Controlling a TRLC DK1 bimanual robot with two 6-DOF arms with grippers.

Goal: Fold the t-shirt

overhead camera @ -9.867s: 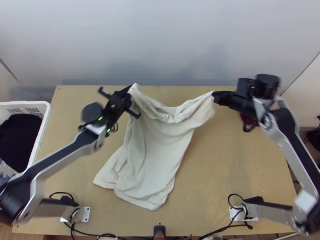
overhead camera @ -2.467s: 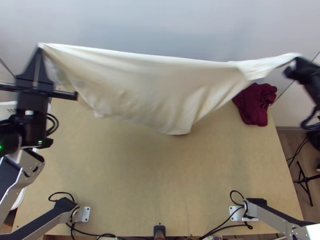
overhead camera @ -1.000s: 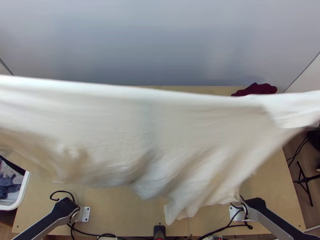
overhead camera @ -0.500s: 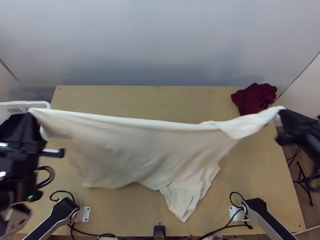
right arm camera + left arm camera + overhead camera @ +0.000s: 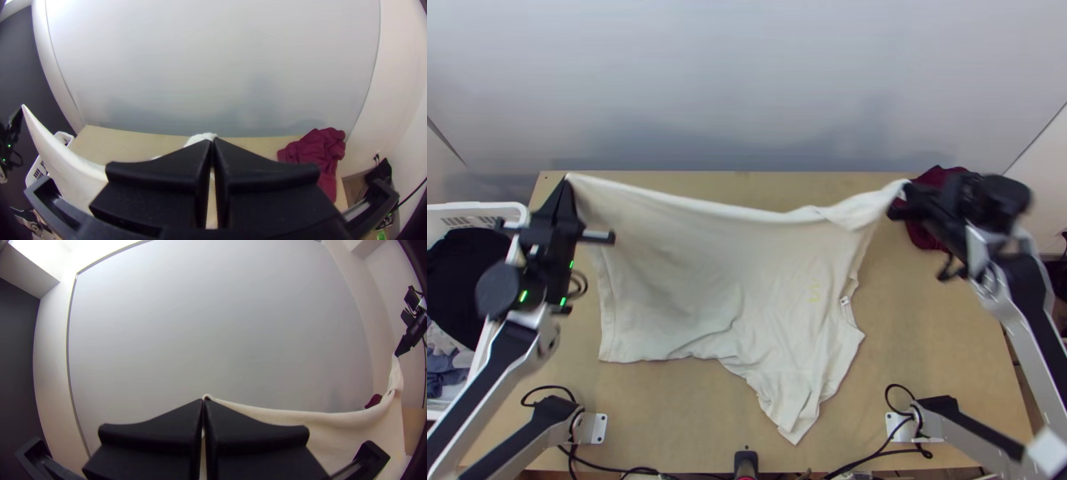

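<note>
Pretty plain room tbh: light wood desk (image 5: 939, 336), big pale grey wall (image 5: 747, 80) along its far side, dark wall (image 5: 18, 364) off left, wooden floor (image 5: 353, 189) to the right.

- Looks like a robotics lab or test station
- Two arm bases (image 5: 597, 429) fixed to a wooden tabletop (image 5: 939, 344)
- Loose black cables (image 5: 605, 467) along its near edge
- Large plain pale panel (image 5: 747, 80) behind
</note>
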